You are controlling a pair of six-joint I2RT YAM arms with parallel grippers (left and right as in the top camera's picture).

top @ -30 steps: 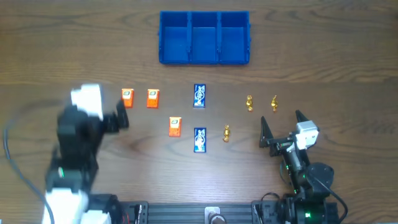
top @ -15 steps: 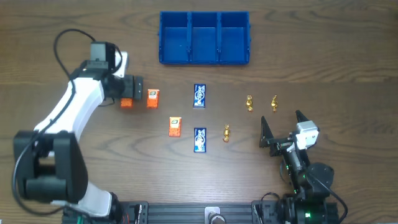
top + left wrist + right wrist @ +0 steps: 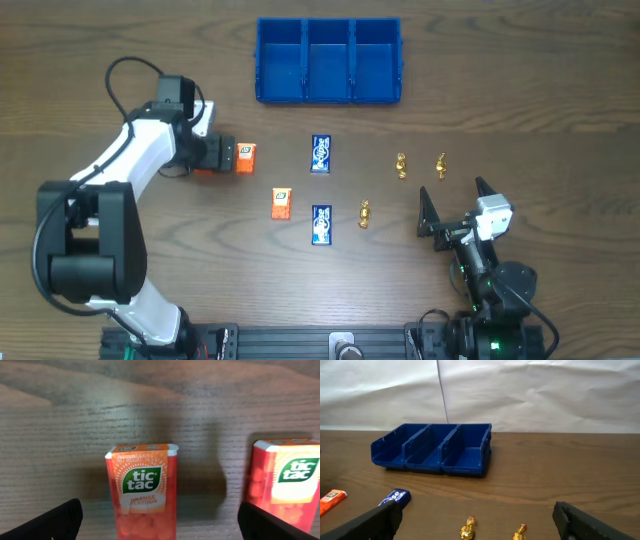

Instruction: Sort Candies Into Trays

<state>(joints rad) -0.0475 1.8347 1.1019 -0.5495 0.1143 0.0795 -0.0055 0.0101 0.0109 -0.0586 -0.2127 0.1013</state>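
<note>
Left end effector (image 3: 159, 506): spread wide and pinching nothing, held low over the counter (image 3: 60, 435).
Fingers (image 3: 45, 522): dark, one on either side of the orange box and apart from it.
Orange box (image 3: 142, 492): lies flat with its label up, on the left half of the counter.
Long axis: runs from the arms' side toward the tray's side, with the pale-rimmed cap end toward the tray.
Second orange box (image 3: 287, 485): just beside the first and parallel to it, a strip of bare counter between them. One finger's tip overlaps its near corner; contact cannot be told.
Third orange box (image 3: 282, 204): nearer the arms and the middle, lying along the same axis.
Blue packet (image 3: 321, 154): at mid-counter, lengthwise toward the tray, with a second blue packet (image 3: 321, 225) in line nearer the arms.
Gold candies (image 3: 401, 165): three small wrapped pieces on the right half.
Blue tray (image 3: 329, 60): three compartments side by side at the far edge, well apart from the candies.
Right end effector (image 3: 452, 205): spread and holding nothing, near the gold candies.
</note>
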